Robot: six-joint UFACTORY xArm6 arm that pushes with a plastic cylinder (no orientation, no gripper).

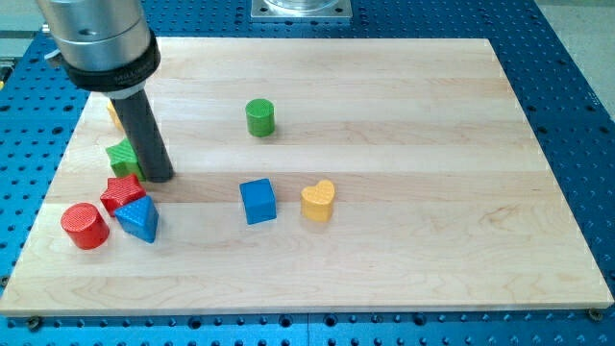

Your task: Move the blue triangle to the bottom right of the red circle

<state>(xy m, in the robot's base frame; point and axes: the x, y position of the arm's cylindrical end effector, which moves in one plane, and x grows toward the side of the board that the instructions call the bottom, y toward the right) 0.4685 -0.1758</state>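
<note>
My tip [159, 177] stands just above the blue triangle [138, 219].

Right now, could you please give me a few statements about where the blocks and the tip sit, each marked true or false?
1. The blue triangle lies to the view's right of the red circle. True.
2. My tip is touching the yellow heart. False: it stands far to the view's left of the heart, just above the red block and beside the green block.
3. The blue cube sits to the view's left of the yellow heart. True.
4. The green cylinder rests against the blue cube. False: it stands apart, towards the view's top.
5. The blue triangle is alone near the view's right edge. False: it sits bottom left, against the red block.
</note>
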